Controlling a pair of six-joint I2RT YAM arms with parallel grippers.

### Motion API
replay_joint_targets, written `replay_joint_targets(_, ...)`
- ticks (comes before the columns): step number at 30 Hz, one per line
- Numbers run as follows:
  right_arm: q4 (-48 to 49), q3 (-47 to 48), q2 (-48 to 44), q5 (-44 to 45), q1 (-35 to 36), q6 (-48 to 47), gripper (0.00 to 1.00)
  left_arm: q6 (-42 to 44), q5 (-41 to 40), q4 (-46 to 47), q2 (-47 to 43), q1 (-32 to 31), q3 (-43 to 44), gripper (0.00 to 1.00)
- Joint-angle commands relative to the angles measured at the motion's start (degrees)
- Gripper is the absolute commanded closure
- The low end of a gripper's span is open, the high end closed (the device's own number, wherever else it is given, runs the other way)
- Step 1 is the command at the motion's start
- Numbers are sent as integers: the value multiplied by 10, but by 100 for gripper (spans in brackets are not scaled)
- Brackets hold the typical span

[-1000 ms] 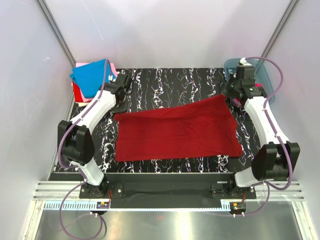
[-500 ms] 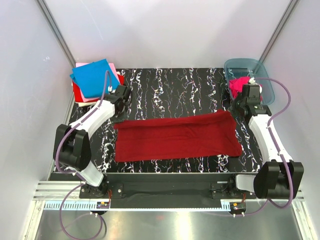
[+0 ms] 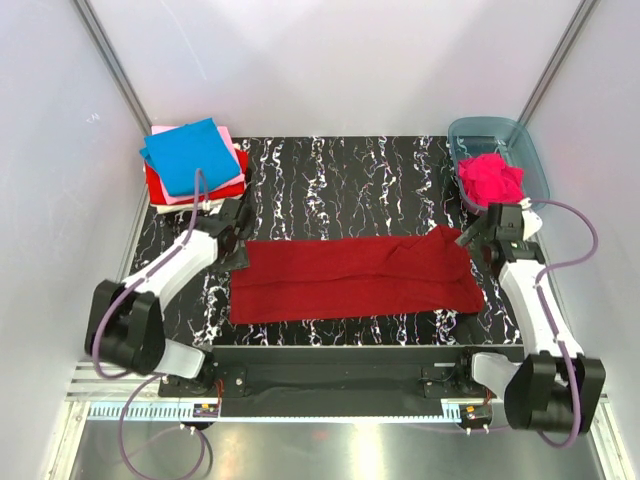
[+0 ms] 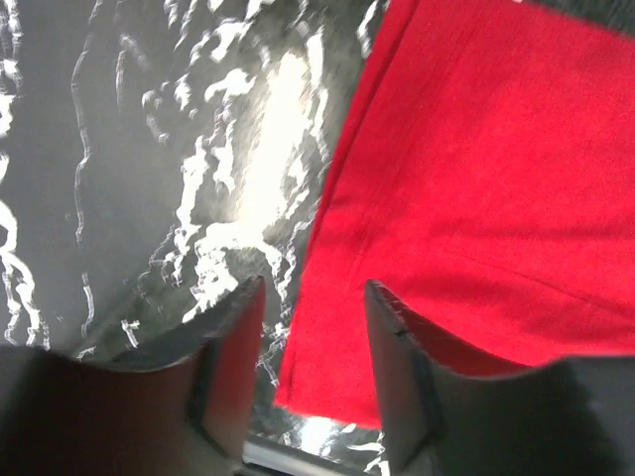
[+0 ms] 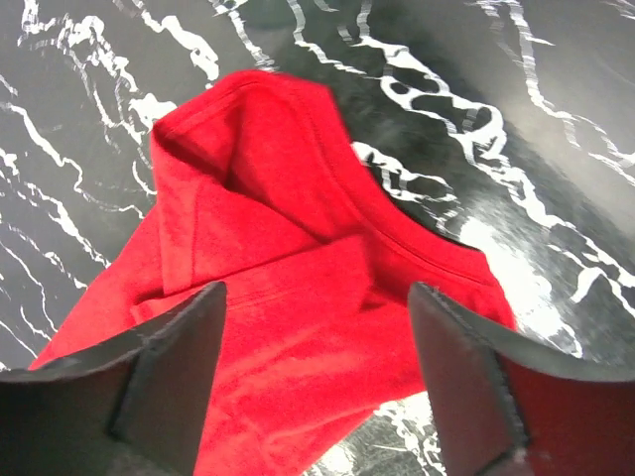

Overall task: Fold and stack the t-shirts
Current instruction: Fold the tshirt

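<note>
A translucent blue-grey plastic tub (image 3: 482, 134) sits at the far right corner of the black white-veined tabletop (image 3: 340, 180).

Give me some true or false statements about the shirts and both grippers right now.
1. The dark red shirt lies spread on the table. True.
2. A bright blue shirt tops the stack at the far left. True.
3. The tub holds a white shirt. False: it holds a hot pink shirt.
4. The right gripper is shut on the dark red shirt. False: it is open above it, holding nothing.
5. The left gripper is open. True.
</note>
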Motion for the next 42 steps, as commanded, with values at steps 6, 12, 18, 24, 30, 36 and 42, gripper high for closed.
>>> replay_joint_targets(6,14,-39,-69,-62,-8,52,16,-35,6,44,-72,1,-14,50)
replay_joint_targets(12,102,-101,-3,-218,-7,95,21,-29,34,84,0,-18,10,51)
replay_joint_targets(18,154,-86,134,-273,2,79,24,-20,46,94,71,-43,37,55)
replay_joint_targets(24,161,10,299,-289,33,53,27,-16,75,89,122,-63,43,58)
replay_joint_targets(30,120,198,461,-284,82,50,30,-27,81,68,120,-99,15,61)
replay_joint_targets(36,0,516,667,-288,118,52,32,-73,107,75,80,-149,-63,63)
replay_joint_targets(42,-85,847,854,-328,162,56,33,-146,161,97,27,-232,-117,63)
